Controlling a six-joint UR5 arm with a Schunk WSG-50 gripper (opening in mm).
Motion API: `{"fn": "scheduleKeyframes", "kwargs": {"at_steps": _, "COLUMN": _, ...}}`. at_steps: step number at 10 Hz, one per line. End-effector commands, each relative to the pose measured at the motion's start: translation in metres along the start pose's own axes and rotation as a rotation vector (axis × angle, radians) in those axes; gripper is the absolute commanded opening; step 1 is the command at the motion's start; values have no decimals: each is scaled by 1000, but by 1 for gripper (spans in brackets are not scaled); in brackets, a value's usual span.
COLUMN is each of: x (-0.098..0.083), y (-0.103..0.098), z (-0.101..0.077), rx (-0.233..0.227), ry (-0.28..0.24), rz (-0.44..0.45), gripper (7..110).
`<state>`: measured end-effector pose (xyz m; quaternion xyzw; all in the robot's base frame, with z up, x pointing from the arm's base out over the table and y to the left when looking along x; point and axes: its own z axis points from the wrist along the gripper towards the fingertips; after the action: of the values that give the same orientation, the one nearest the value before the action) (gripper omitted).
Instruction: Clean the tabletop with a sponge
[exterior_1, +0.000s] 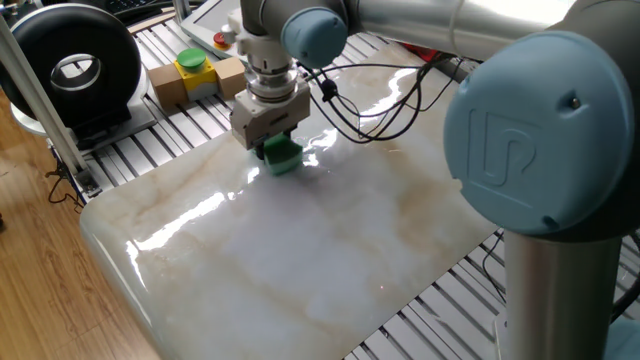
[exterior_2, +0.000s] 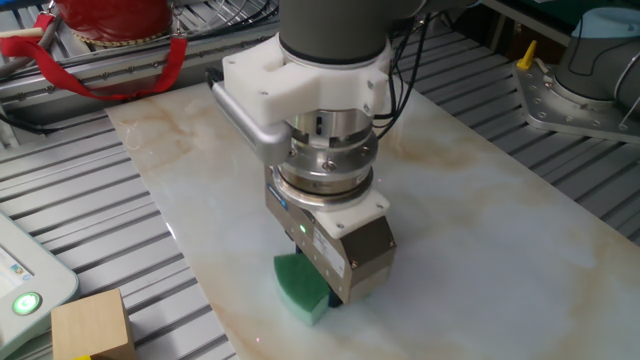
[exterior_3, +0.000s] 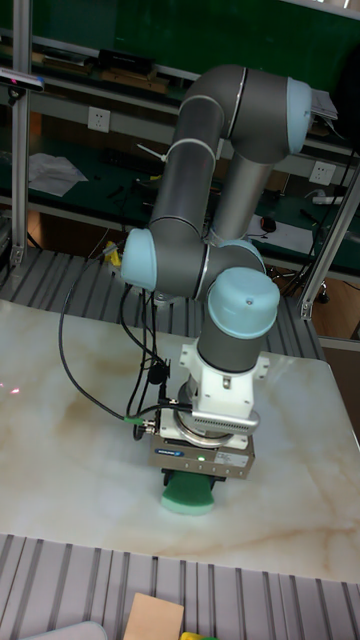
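Observation:
The green sponge (exterior_1: 281, 155) (exterior_2: 301, 286) (exterior_3: 189, 494) lies pressed flat on the marble tabletop (exterior_1: 330, 240) (exterior_2: 480, 210) (exterior_3: 70, 450), near the edge that faces the cardboard box. My gripper (exterior_1: 274, 146) (exterior_2: 330, 290) (exterior_3: 200, 482) points straight down and is shut on the sponge. Its body hides the fingertips and part of the sponge's top in all three views.
A cardboard box with a yellow-and-green button (exterior_1: 195, 72) stands on the ribbed aluminium frame beside the slab. A black cable (exterior_1: 385, 105) loops over the marble behind the wrist. A red basket (exterior_2: 105, 25) sits past the far corner; my own base (exterior_2: 590, 70) stands at right.

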<state>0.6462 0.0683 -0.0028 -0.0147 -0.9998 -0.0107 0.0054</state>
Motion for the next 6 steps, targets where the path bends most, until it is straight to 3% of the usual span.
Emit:
{"fn": "scheduleKeyframes", "kwargs": {"at_steps": 1, "x": -2, "y": 13, "z": -12, "rx": -14, "ry": 5, "rz": 16, "gripper": 7}}
{"fn": "scheduleKeyframes", "kwargs": {"at_steps": 4, "x": -8, "y": 0, "z": -36, "rx": 46, "ry": 19, "rz": -4, "gripper": 7}}
{"fn": "scheduleKeyframes", "kwargs": {"at_steps": 6, "x": -12, "y": -12, "z": -56, "rx": 35, "ry": 35, "rz": -32, "gripper": 7}}
